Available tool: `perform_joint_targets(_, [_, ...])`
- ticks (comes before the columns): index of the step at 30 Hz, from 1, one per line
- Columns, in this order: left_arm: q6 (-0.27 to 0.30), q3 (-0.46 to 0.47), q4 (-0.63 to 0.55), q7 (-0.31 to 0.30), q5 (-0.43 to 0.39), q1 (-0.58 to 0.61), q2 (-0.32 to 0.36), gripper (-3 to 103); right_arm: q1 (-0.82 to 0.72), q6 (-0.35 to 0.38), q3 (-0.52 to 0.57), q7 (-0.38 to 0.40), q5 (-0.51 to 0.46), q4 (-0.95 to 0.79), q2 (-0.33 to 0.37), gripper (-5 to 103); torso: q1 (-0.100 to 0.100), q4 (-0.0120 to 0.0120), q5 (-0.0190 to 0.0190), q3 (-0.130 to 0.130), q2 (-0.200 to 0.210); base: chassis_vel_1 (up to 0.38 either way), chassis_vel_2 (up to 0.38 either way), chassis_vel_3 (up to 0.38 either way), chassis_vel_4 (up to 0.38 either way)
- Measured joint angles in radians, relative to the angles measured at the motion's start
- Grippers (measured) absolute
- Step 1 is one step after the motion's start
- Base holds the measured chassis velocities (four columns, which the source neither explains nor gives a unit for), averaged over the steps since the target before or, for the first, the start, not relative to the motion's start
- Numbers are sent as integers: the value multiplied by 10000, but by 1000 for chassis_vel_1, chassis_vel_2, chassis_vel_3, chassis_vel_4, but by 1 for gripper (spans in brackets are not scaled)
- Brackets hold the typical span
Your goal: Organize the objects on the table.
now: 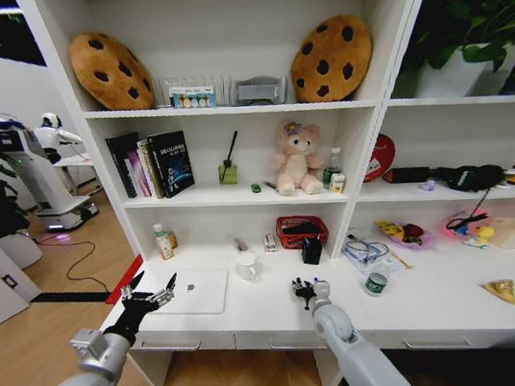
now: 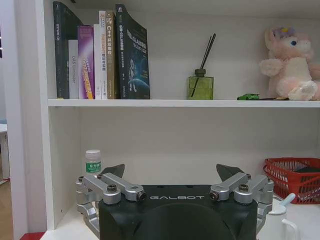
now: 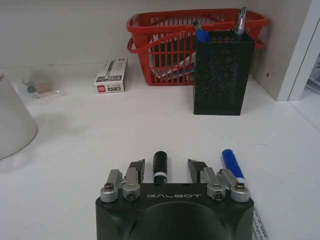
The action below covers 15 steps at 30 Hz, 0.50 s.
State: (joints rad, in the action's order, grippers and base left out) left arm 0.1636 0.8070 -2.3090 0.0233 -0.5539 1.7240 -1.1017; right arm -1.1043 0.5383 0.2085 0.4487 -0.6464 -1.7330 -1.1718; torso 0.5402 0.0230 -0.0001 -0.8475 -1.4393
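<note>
A thin silver laptop [image 1: 196, 291] lies shut at the left of the table [image 1: 271, 316]. My left gripper [image 1: 153, 293] hovers open over the laptop's left edge; in the left wrist view this gripper [image 2: 172, 172] faces the shelving with nothing between its fingers. My right gripper [image 1: 304, 290] is low on the table's middle, open. In the right wrist view the right gripper [image 3: 166, 170] straddles a short black pen [image 3: 160, 164] lying on the white top. A blue pen [image 3: 230, 162] lies just beside one finger. A small green oblong item [image 1: 256, 188] [image 2: 248, 96] rests on the shelf above.
A black mesh pen holder [image 3: 217, 75] and a red basket [image 3: 165, 40] stand behind the pens. A white mug [image 1: 246, 266], a small white box [image 3: 111, 76], a plastic packet [image 3: 41, 84] and bottles [image 1: 163, 241] are nearby. The shelf overhangs the back.
</note>
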Motion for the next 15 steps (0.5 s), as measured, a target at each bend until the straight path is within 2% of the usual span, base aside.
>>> perform_joint_targets(3, [0,0,0,0,0,0,0,100,42,104,-9,19,-192,-4,193,50,0,0,0,0,0,0,0,0,0])
perform_joint_targets(4, [0,0,0,0,0,0,0,100,43,125,-8,32,-228,-14,281,40,0,0,0,0,0,0,0,0,0])
perform_joint_targets(5, [0,0,0,0,0,0,0,100,43,125,-8,32,-228,-14,281,40,0,0,0,0,0,0,0,0,0])
perform_joint_targets(7, [0,0,0,0,0,0,0,100,10,153,1,76,-239,-40,327,30,0,3,-1,0,0,0,0,0,0])
perform_joint_targets(9, [0,0,0,0,0,0,0,100,-4,155,1,79,-237,-46,327,30,0,3,0,0,0,0,0,0,0])
perform_joint_targets(10, [0,0,1,0,0,0,0,100,-21,159,5,80,-227,-47,313,19,0,3,-1,0,0,0,0,0,0])
perform_joint_targets(12, [0,0,0,0,0,0,0,100,-25,159,5,80,-221,-49,303,19,0,3,0,0,-1,0,0,0,0])
perform_joint_targets(13, [0,0,0,0,0,0,0,100,-26,154,1,74,-217,-59,299,14,0,2,0,0,0,0,0,0,0])
perform_joint_targets(15, [0,0,0,0,0,0,0,100,-21,87,-13,36,-219,-76,301,12,0,2,1,0,0,0,0,0,0])
